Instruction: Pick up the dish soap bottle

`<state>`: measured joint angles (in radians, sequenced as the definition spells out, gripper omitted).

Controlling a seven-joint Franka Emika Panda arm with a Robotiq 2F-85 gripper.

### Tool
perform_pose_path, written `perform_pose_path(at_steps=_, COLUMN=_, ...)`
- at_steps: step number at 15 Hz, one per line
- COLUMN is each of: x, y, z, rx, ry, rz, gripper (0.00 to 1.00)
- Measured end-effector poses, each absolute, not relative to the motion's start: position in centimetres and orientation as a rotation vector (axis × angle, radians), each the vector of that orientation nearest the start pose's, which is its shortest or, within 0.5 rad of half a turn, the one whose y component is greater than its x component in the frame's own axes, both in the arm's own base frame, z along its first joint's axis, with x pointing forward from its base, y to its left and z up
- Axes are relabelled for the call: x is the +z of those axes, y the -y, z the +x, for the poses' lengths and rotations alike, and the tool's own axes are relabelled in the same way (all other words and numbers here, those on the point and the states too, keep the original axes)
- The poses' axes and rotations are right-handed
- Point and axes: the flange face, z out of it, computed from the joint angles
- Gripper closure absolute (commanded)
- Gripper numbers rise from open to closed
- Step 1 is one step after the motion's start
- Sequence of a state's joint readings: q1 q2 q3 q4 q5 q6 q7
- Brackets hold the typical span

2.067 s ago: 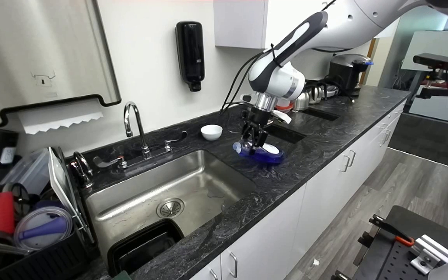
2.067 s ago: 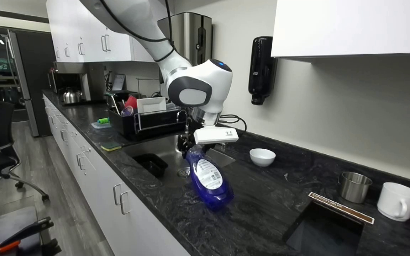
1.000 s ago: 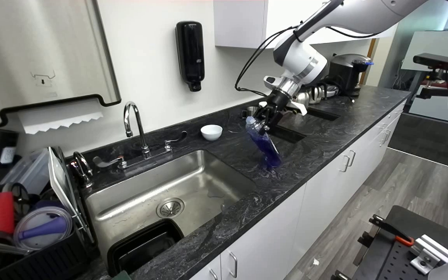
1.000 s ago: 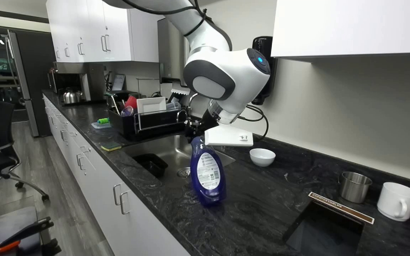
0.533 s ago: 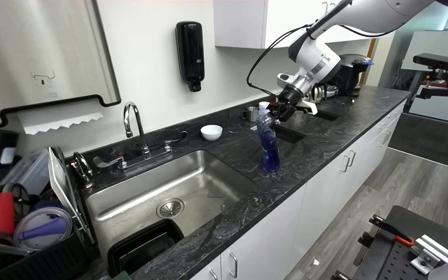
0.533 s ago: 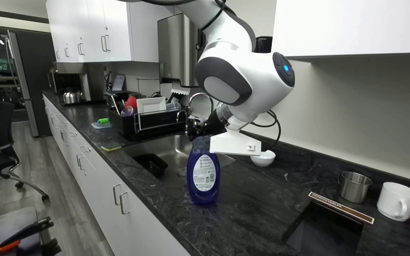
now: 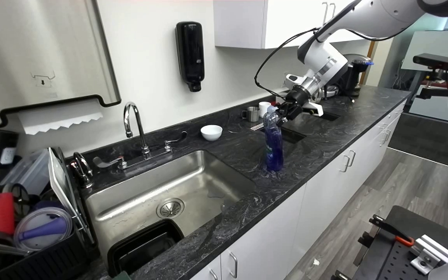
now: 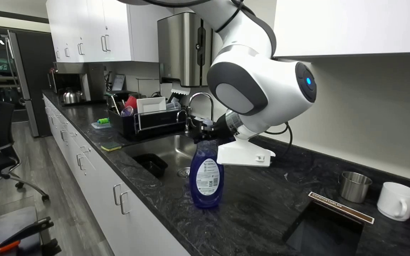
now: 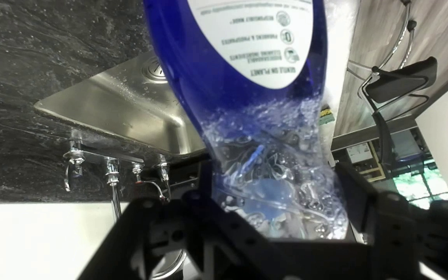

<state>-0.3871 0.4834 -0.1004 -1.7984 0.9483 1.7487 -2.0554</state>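
Note:
The dish soap bottle (image 7: pixel 273 153) is translucent blue with a clear upper part and pale top. It stands close to upright over the dark counter to the side of the sink. My gripper (image 7: pixel 279 116) reaches in from the side, shut around the bottle's neck. The bottle's label (image 8: pixel 208 177) shows in an exterior view. Whether its base touches the counter, I cannot tell. In the wrist view the bottle (image 9: pixel 224 85) fills the middle, its clear neck clasped between the two dark fingers (image 9: pixel 358 190).
The steel sink (image 7: pixel 212 186) with a black tub (image 7: pixel 146 245) lies beside the bottle. A white bowl (image 7: pixel 211 132), a metal cup (image 8: pixel 355 186) and a white mug (image 8: pixel 398 201) stand near the wall. An opening (image 8: pixel 327 227) is cut in the counter. A white cabinet (image 7: pixel 239 23) hangs above.
The bottle has swung from lying tilted to nearly upright in my grip. My arm and wrist have tipped over and shifted away from the sink.

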Motion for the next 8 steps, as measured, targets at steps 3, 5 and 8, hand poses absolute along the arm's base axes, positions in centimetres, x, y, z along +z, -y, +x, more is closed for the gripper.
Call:
perform_pose_path(at_steps=3, x=26.9, y=23.0, z=57.1, rx=-0.833, ry=1.235, rz=-1.923, gripper=0.48)
perform_pose_path(at_steps=5, x=26.4, y=23.6, z=56.9, rx=-0.845, ry=1.240, rz=-1.893, gripper=0.48)
perform_pose_path(at_steps=8, x=25.8, y=24.1, z=56.7, rx=-0.856, ry=1.255, rz=-1.853, gripper=0.48)
